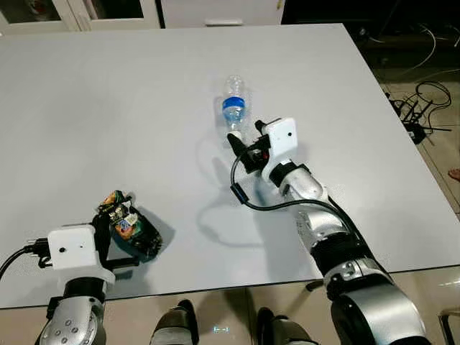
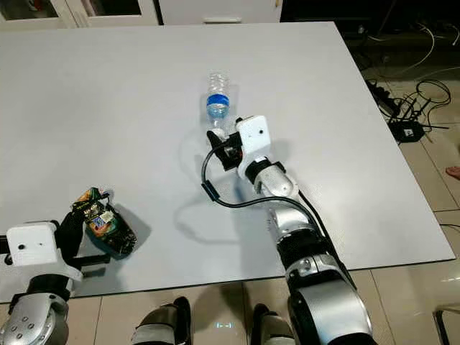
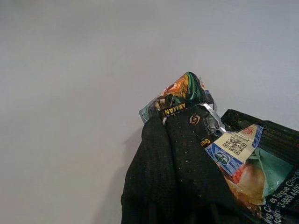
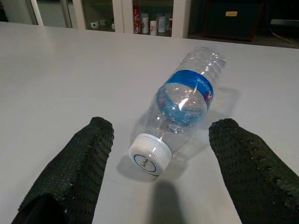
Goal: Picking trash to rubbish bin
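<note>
The right gripper's [image 4: 159, 172] fingertips are partly masked by its white wrist housing from above; the snack wrapper's [image 1: 129, 226] print is too crumpled to read fully. Right arm reaches forward across the white table [image 1: 108, 108], jaws apart, fingers straddling the cap end of the plastic bottle [image 4: 184, 105] without touching it. The bottle lies on its side mid-table, clear, blue label, white cap toward the gripper. Near the table's front edge, the left gripper [image 1: 108, 224] is clamped on the wrapper.
</note>
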Available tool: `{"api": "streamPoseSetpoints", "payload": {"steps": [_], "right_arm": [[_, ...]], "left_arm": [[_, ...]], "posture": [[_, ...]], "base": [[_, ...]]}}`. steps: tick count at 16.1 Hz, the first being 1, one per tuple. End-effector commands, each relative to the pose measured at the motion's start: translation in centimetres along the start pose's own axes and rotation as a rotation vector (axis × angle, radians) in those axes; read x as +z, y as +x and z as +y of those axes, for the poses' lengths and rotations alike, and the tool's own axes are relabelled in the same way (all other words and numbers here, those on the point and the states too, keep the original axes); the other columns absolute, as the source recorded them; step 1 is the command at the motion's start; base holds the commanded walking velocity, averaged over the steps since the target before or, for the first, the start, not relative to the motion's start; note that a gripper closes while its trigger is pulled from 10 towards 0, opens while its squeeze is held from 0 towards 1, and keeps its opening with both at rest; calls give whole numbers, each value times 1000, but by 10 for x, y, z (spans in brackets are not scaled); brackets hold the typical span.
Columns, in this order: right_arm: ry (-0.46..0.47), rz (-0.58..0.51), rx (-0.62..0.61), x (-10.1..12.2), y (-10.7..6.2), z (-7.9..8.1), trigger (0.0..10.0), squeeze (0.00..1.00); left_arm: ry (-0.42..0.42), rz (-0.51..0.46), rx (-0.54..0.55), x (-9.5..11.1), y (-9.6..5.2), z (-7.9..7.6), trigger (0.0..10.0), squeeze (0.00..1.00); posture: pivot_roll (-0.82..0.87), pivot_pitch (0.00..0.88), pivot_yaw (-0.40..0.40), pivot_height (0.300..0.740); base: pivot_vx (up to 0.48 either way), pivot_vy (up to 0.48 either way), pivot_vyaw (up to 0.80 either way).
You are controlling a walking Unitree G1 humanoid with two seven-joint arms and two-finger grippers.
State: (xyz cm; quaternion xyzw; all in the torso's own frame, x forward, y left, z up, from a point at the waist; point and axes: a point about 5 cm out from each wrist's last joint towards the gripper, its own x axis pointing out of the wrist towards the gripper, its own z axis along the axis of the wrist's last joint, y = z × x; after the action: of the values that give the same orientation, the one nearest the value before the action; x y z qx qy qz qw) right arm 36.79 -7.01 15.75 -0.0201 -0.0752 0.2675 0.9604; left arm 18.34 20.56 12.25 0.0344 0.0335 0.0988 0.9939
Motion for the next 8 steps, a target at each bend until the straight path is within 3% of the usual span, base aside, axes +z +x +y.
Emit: {"api": "streamPoseSetpoints", "payload": {"steps": [1, 8], "right_arm": [[12, -14, -5, 2, 1, 0, 10000, 0], [44, -13, 39, 7, 18, 30, 10000, 0]], "left_arm": [[-2, 19, 9, -2, -3, 1, 0, 0], [-12, 28, 23, -2, -4, 1, 0, 0]], "posture": [[135, 245, 17, 740], [144, 251, 3, 740]], "base": [[0, 0, 0], [0, 0, 0]]}}
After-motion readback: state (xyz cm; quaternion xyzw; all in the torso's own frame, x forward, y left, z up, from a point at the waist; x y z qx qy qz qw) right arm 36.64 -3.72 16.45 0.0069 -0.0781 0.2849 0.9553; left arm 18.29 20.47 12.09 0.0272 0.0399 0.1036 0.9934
